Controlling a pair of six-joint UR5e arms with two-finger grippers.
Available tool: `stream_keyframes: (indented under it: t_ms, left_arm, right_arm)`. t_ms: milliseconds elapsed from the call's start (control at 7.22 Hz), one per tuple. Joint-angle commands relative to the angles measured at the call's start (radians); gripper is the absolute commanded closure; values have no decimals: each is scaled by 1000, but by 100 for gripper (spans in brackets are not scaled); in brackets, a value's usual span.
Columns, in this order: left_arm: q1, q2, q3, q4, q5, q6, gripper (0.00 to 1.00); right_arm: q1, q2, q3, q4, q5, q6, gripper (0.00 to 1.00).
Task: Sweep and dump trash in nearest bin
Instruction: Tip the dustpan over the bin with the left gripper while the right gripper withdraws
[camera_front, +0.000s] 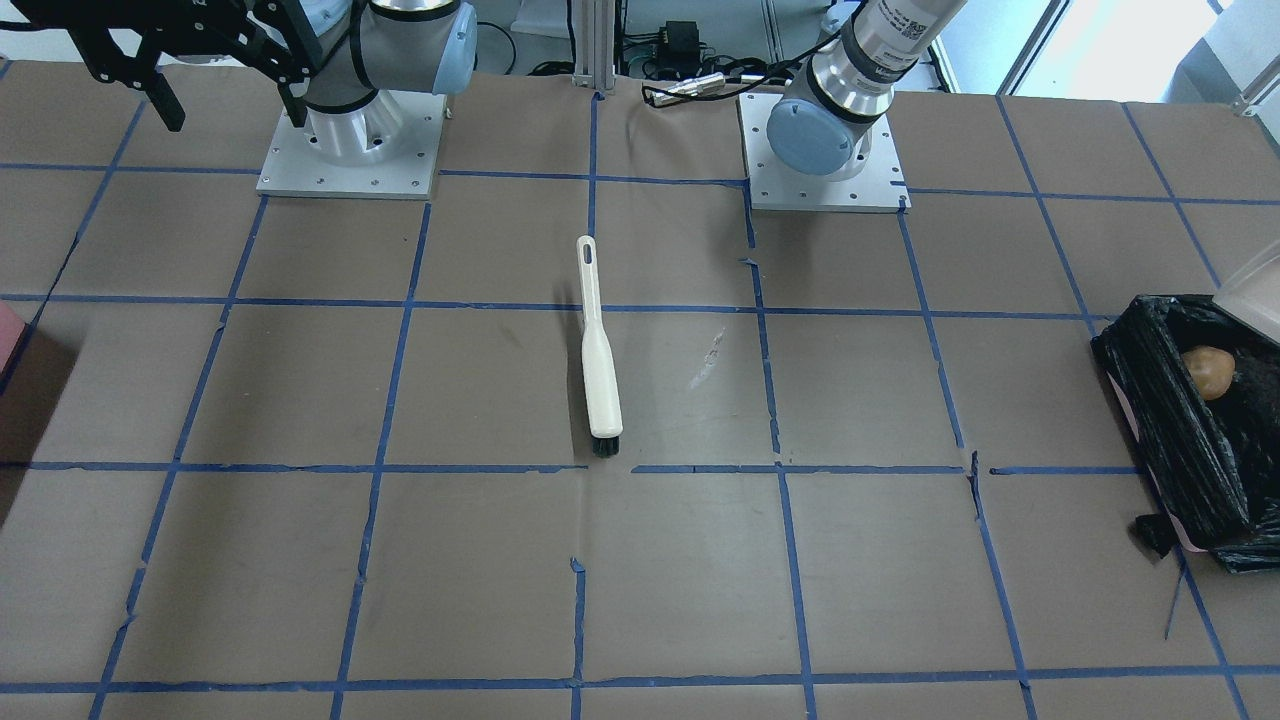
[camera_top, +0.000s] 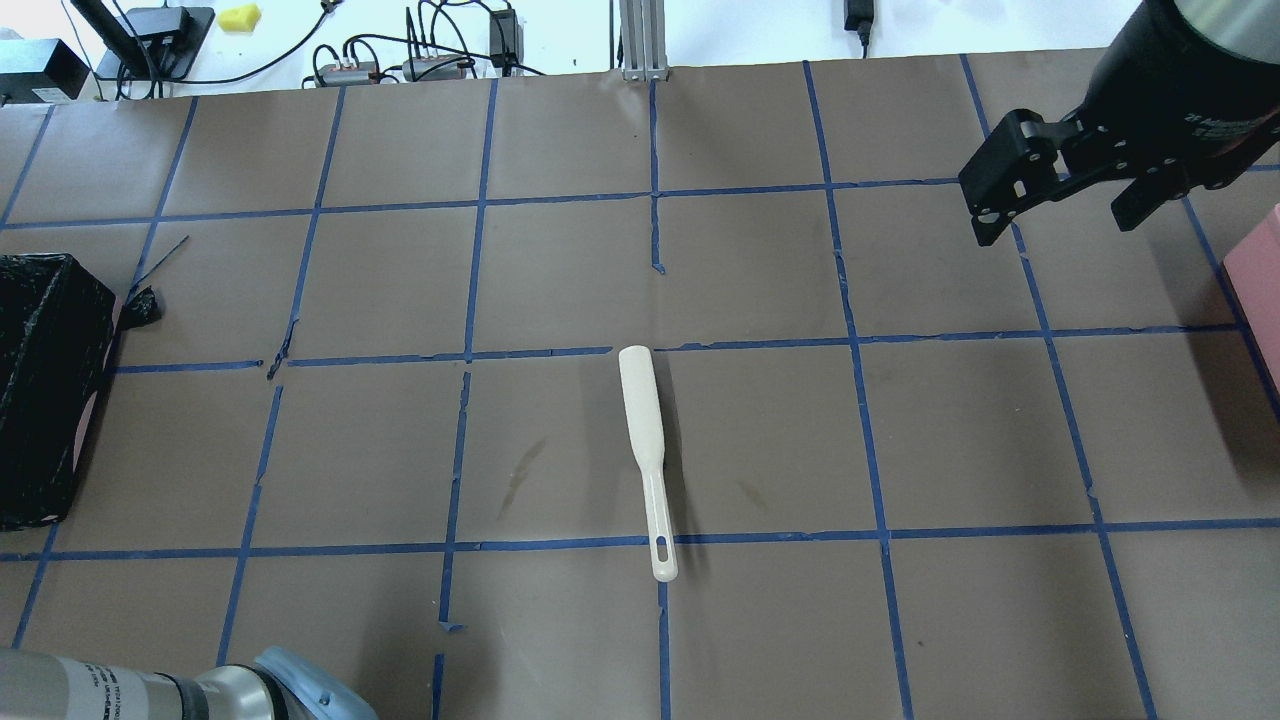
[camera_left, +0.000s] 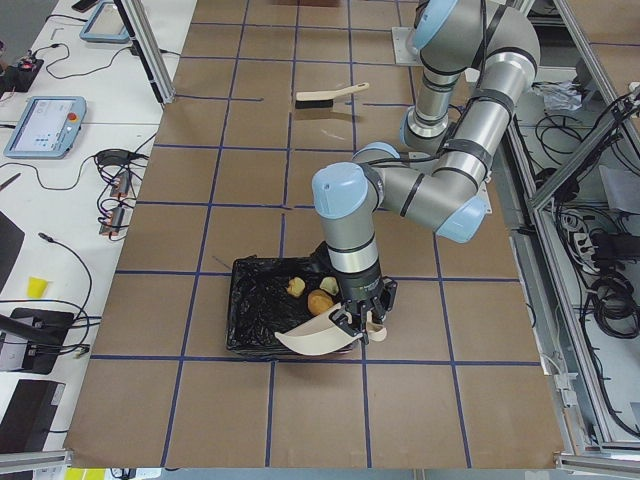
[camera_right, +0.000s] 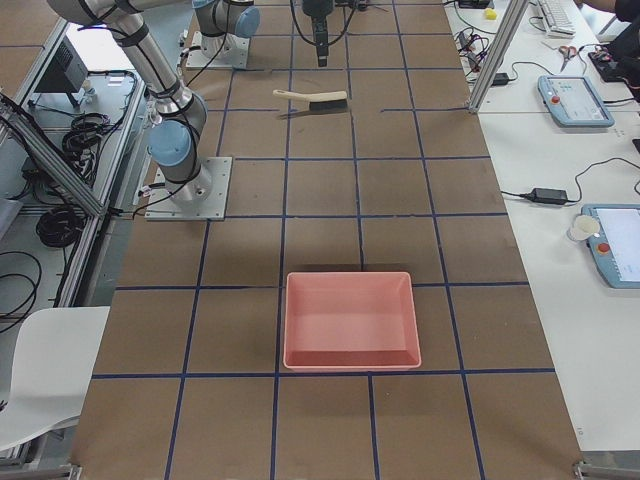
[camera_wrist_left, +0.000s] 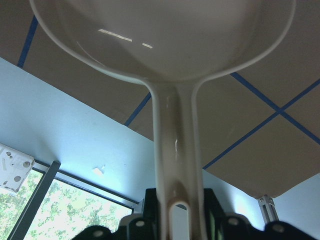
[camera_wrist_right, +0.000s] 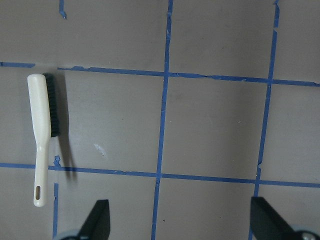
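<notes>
- the bin (camera_left: 262, 312), a container lined with crinkled black plastic, sits at the table's end on the robot's left; in the left side view three scraps of trash (camera_left: 319, 302) lie inside it, a tan-orange lump and two pale chunks.
- the left gripper (camera_left: 362, 316) is pinched on the handle of the white dustpan (camera_left: 318, 338), which it holds tilted over the bin's near rim; the left wrist view shows the pan's bowl bare.
- judgement: the dump looks done or nearly so; what seems left is to lift the dustpan clear of the plastic liner and set it down on the table, without catching the bag's loose edge.
- the cream brush (camera_top: 645, 455) with black bristles lies alone mid-table across a blue tape line, untouched by either arm.
- the right gripper (camera_top: 1060, 190) hangs above the table with its fingers spread and nothing between them, well apart from the brush.
- an unlined pink tray (camera_right: 349, 320) sits at the table's right end, far from the trash.
</notes>
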Motion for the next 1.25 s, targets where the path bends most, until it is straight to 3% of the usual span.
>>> stream_keyframes:
  t_ms: [0,138,415,554,831,1108]
  left_arm:
    - [-12,70,-9,-48,-173,-14,95]
    - [-12,94,0,-110,-254,-18,95]
    - [-46,152,-32,-214,-296,-90,96]
    - [-101,184,-71,-225,-354,-145,96]
    - [-249,244,-154,-225,-362,-311,96]
    - [-392,258,-212,-210,-361,-459,96]
  right_arm:
    - [0,-108,9,33,-6,-3,0]
    - [9,-142,18,46,6,-3,0]
    - [10,-136,53,37,-13,1,0]
    - [10,-142,56,40,-12,3,0]
    - [10,-145,58,53,-35,15,0]
    - [1,-49,33,46,-74,14,0]
